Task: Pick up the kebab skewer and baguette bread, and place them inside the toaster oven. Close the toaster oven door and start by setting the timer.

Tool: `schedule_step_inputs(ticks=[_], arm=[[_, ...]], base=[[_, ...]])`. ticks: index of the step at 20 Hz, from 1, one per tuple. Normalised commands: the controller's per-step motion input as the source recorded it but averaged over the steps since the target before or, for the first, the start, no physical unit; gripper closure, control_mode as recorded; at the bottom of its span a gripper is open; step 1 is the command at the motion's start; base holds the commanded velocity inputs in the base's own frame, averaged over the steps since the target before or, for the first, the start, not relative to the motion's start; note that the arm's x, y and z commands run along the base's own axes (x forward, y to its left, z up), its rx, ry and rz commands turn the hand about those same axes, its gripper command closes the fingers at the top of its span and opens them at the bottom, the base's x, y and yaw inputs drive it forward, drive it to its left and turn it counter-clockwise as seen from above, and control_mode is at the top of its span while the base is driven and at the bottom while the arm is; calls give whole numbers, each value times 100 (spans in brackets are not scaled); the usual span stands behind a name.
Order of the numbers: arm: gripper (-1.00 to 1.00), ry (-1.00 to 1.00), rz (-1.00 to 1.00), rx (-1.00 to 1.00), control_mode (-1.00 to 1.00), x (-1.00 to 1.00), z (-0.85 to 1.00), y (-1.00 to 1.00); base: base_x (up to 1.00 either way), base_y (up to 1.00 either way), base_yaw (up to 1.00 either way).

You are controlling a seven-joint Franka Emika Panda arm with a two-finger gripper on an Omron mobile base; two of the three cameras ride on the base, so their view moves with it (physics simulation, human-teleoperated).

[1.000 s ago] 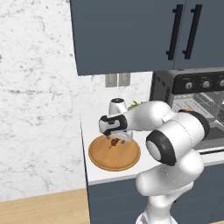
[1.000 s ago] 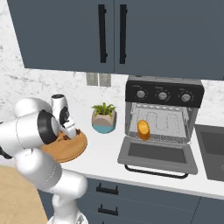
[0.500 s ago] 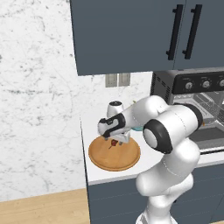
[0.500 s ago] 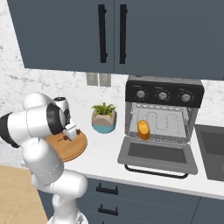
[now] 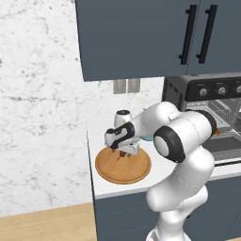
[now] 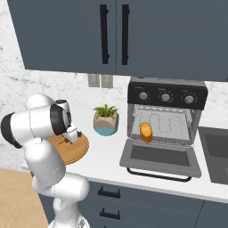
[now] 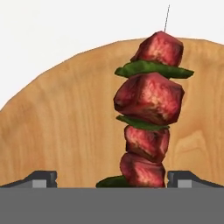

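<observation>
Slippage is looking like the main danger: the kebab skewer (image 7: 148,118) is lying on the round wooden board (image 5: 123,164) at the left end of the counter (image 6: 107,162), and its uneven meat chunks and thin stick could be rolling or tipping out of a grip that closes off centre. Moving rightward, a potted plant (image 6: 106,120) is standing between the board and the toaster oven (image 6: 165,116), so a low carry could be clipping it. The toaster oven door (image 6: 158,156) is hanging open, and the baguette bread (image 6: 146,132) is already sitting on the rack inside. The gripper (image 7: 111,178) is hovering just over the skewer with its jaws spread fully apart, one fingertip (image 7: 40,178) showing on each side of the lowest chunks, clamping nothing.
</observation>
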Motion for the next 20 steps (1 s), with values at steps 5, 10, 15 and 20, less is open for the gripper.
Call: schedule_step_inputs(ticks=[5,10,15,20], arm=[[100,0,0,0,-100,0,-10,4],[100,0,0,0,-100,0,-11,5],[100,0,0,2,-100,0,-3,0],[100,1,1,8,-100,-1,19,-2]], base=[[0,0,0],[0,0,0],[0,0,0],[0,0,0]])
